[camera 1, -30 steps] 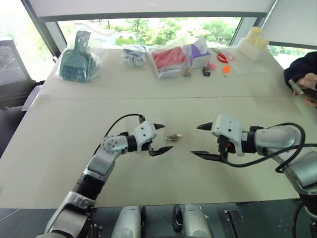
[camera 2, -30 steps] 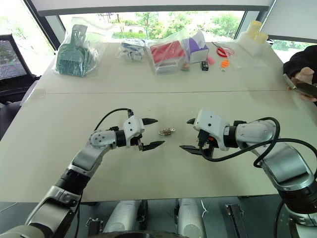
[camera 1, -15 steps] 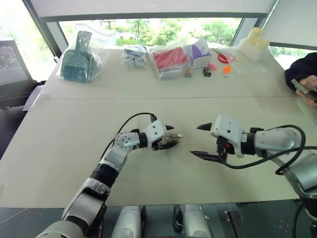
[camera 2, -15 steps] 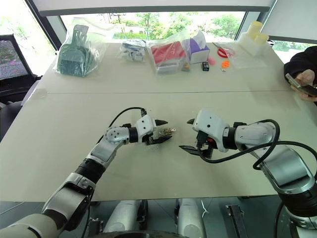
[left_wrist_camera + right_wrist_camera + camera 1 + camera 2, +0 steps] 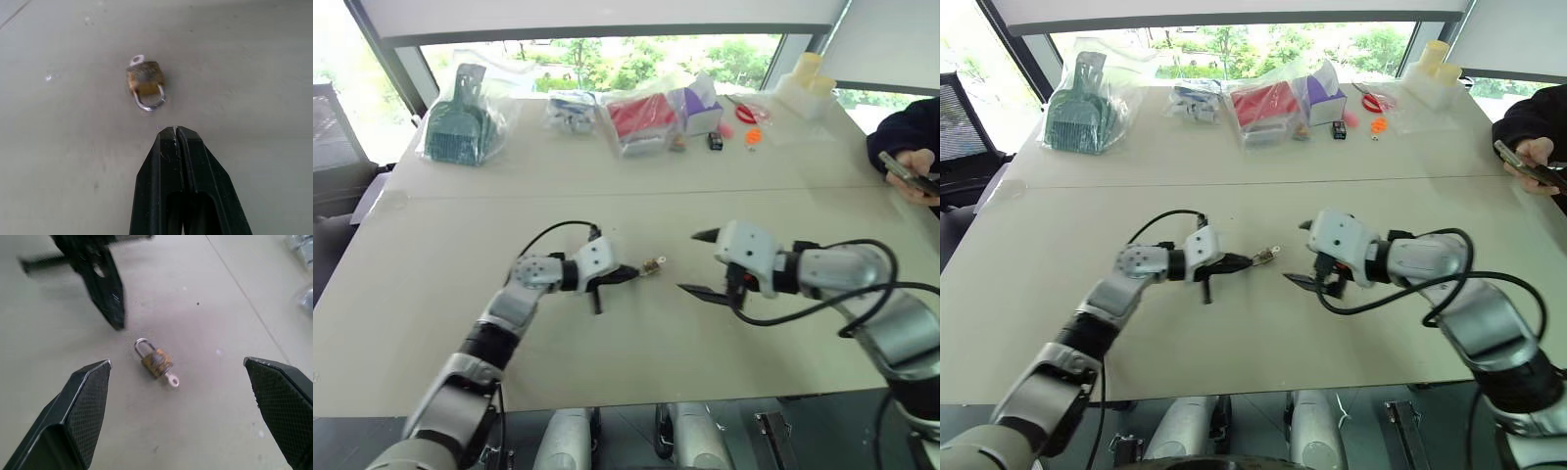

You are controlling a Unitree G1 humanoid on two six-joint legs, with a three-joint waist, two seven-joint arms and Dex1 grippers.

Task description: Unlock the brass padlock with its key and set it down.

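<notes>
The left claw point(image 5: 177, 131) has snapped shut on nothing: the small brass padlock with its silvery shackle and key point(image 5: 145, 84) lies loose on the pale counter point(image 5: 431, 245), mid-surface, just past the clenched tips. The grasp missed. The right claw point(image 5: 178, 377) hangs released, spread wide above the padlock.

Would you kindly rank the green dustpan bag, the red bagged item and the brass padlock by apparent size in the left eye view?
1. green dustpan bag, largest.
2. red bagged item.
3. brass padlock, smallest, though nearest the camera.
</notes>
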